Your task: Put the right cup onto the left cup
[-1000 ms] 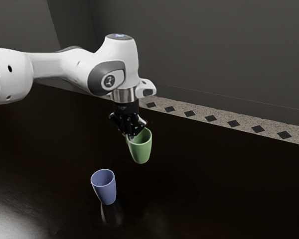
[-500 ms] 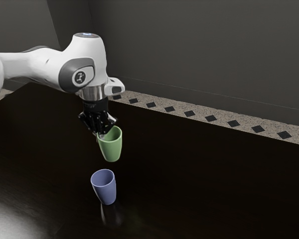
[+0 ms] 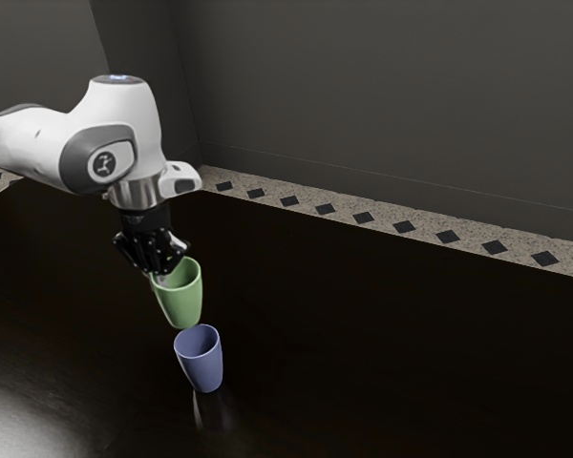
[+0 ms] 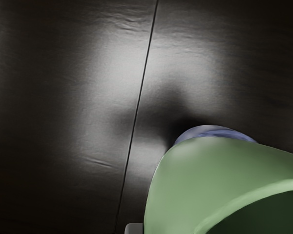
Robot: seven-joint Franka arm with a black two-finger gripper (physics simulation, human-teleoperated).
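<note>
The tapered green cup (image 3: 183, 307) is clamped by the part-hidden black gripper (image 3: 159, 276). At the former's exterior-view five o'clock, a tapered blue cup (image 3: 202, 368) is seen.

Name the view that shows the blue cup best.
The exterior view: the blue cup appears there from rim to base. In the wrist view, the green cup hides most of it, leaving some rim.

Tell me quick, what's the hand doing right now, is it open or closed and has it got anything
Hand: closed, holding the green cup by its rim, up in the air.
</note>
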